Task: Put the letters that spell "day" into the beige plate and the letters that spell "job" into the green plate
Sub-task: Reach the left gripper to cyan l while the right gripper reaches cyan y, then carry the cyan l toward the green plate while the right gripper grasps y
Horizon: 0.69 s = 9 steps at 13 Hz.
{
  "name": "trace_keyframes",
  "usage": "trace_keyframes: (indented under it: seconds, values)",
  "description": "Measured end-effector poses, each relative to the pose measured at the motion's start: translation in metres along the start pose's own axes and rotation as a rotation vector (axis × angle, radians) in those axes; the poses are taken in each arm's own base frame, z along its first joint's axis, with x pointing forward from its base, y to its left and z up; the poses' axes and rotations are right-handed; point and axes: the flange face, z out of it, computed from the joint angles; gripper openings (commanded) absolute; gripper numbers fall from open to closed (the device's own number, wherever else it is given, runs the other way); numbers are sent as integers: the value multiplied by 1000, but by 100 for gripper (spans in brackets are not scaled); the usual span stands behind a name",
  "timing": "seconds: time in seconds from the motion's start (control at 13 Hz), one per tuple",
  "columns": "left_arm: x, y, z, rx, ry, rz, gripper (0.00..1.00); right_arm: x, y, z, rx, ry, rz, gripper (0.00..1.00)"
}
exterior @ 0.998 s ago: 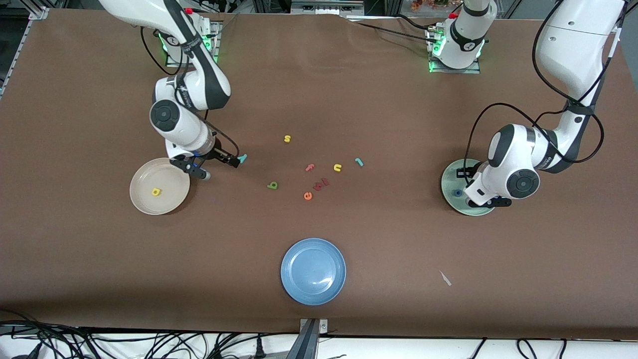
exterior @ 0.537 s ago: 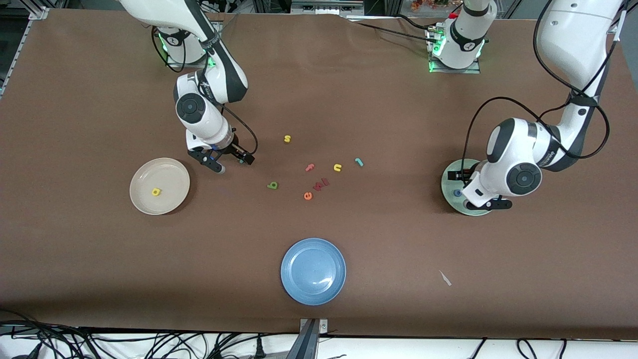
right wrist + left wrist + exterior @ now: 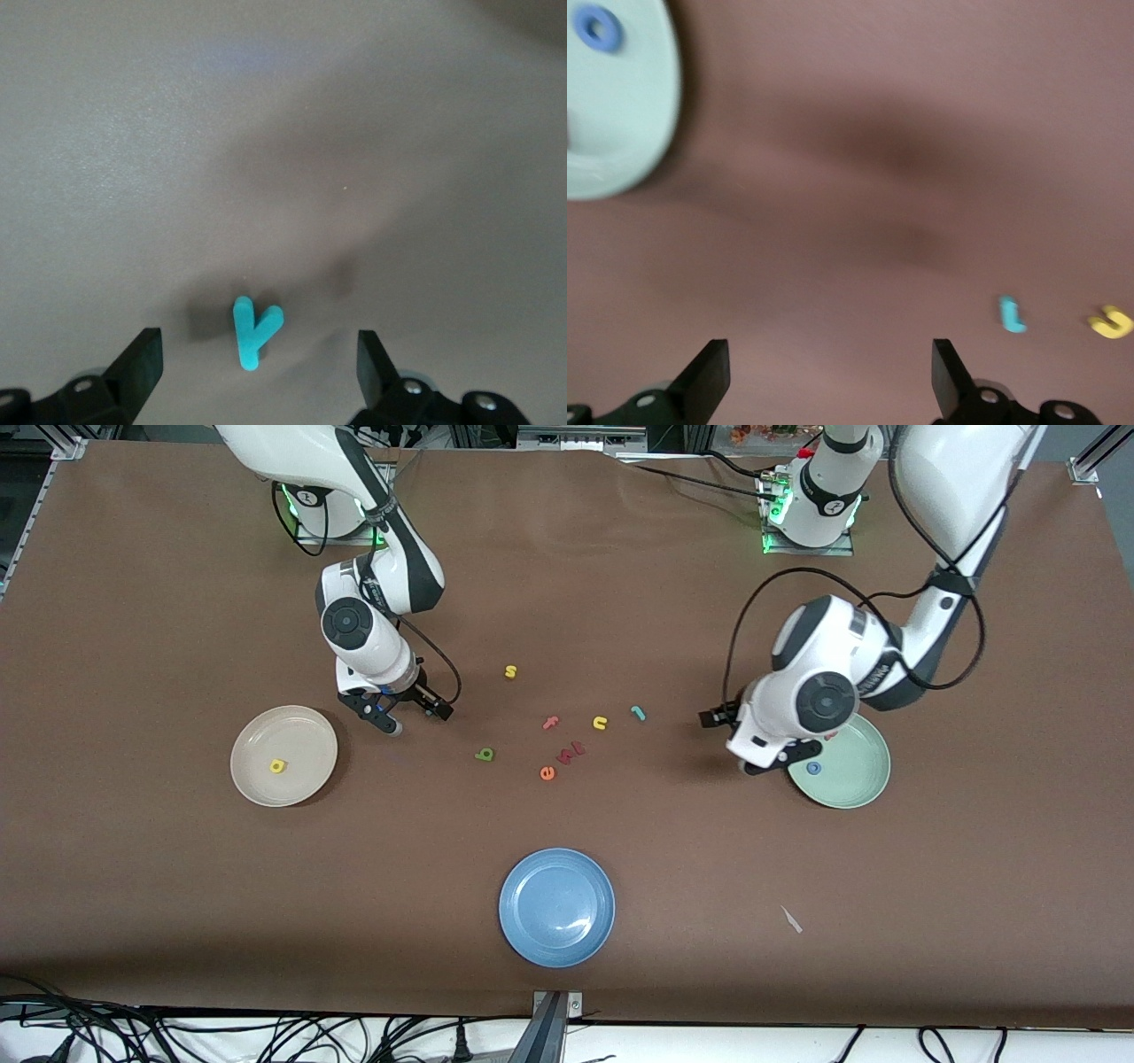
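The beige plate (image 3: 297,735) holds a yellow looped letter (image 3: 278,765). Beside it, toward the middle, my right gripper (image 3: 412,715) is open. In the right wrist view the teal Y (image 3: 255,332) lies on the table between the open fingers of that gripper (image 3: 257,367), touching neither. A green looped letter (image 3: 484,755) lies nearer the front camera. The green plate (image 3: 852,778) holds the blue "o" (image 3: 813,767). A pink-red bit (image 3: 831,736) peeks from under my left arm. My left gripper (image 3: 733,744) is open and empty beside that plate. The teal "j" (image 3: 638,712) lies toward the middle.
Loose letters in the middle: yellow "s" (image 3: 510,671), pink "f" (image 3: 551,723), yellow "u" (image 3: 600,723), a dark red letter (image 3: 574,751), orange "e" (image 3: 547,773). A blue plate (image 3: 557,906) sits near the front edge. A white scrap (image 3: 791,919) lies toward the left arm's end.
My right gripper moved from the beige plate's rim over the teal Y. My left gripper opened over the green plate and swung off it toward the middle letters.
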Motion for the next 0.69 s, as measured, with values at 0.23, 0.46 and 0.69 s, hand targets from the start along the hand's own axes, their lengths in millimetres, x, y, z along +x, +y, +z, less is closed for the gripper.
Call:
trace_keyframes:
  seconds: [0.23, 0.46, 0.69]
  values:
    - [-34, 51, 22, -52, 1, -55, 100, -6, 5, 8, 7, 13, -3, 80]
    - [-50, 87, 56, -100, 14, -104, 100, -8, 5, 11, 6, 14, -3, 62]
    - [-48, 104, 90, -149, 8, -189, 90, -8, 4, 9, 11, 16, -4, 42]
